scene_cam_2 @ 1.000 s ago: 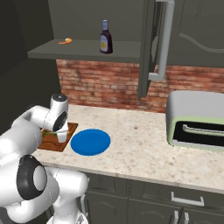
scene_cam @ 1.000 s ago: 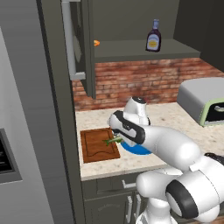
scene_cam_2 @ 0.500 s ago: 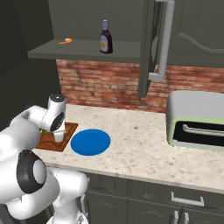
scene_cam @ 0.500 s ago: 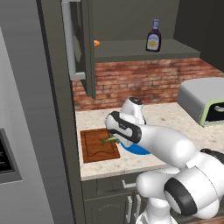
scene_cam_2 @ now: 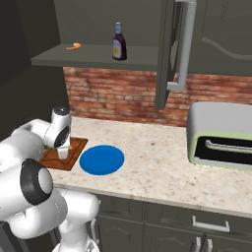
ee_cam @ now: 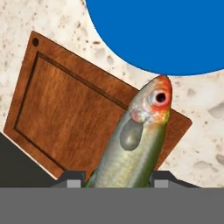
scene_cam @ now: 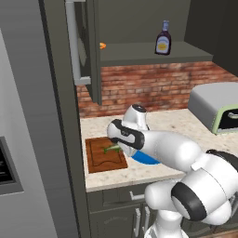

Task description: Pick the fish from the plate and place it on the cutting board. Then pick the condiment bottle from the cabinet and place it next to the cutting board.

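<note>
My gripper [ee_cam: 117, 181] is shut on the fish [ee_cam: 139, 139], a greenish-silver fish with a reddish head that sticks out from between the fingers. It hangs over the right part of the reddish-brown cutting board [ee_cam: 65, 116], its head toward the blue plate [ee_cam: 166, 35]. In the left base view the gripper [scene_cam: 115, 147] holds the fish [scene_cam: 110, 149] just above the cutting board [scene_cam: 100, 158], left of the plate [scene_cam: 145, 160]. The condiment bottle [scene_cam: 162, 43] stands on the shelf of the open cabinet [scene_cam: 139, 59]. The right base view shows the gripper [scene_cam_2: 62, 152], board [scene_cam_2: 74, 147], plate [scene_cam_2: 102, 160] and bottle [scene_cam_2: 118, 47].
A grey-green toaster oven [scene_cam_2: 220, 135] sits on the counter at the right. A small orange item [scene_cam_2: 74, 46] lies on the shelf's left end. The open cabinet door with its bar handle [scene_cam: 72, 44] hangs above the board. A tall dark panel [scene_cam: 60, 139] borders the counter's left.
The arm has carried the fish a little to the left and slightly lower, from the plate's edge toward the middle of the cutting board. The jaws have stayed shut on it.
</note>
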Tool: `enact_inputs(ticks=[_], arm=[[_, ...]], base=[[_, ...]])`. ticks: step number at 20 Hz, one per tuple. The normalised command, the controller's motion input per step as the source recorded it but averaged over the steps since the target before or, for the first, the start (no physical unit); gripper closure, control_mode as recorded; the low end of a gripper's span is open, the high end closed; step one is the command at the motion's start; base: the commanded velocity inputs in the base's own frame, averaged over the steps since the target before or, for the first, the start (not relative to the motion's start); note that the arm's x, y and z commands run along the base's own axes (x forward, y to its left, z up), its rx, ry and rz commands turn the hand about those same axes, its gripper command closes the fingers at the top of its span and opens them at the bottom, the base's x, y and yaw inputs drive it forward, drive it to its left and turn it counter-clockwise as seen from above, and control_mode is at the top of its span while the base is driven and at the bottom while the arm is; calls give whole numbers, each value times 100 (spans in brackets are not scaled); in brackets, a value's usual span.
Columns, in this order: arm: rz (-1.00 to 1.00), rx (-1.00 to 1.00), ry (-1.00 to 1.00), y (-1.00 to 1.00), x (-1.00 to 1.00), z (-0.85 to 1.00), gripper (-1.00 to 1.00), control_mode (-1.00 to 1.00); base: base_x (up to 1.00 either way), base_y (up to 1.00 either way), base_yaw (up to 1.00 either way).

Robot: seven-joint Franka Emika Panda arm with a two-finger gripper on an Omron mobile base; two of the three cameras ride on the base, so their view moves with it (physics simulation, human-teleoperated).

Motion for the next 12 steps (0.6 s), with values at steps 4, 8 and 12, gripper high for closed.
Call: enact_inputs(ticks=[4,8,12], arm=[[-1,0,0,18,9,-17,100,-100],[-1,0,0,16,12,-21,100,-100],[0,0,0,5,14,-24,100,-100]], base=[[0,0,0],[0,0,0],[0,0,0]])
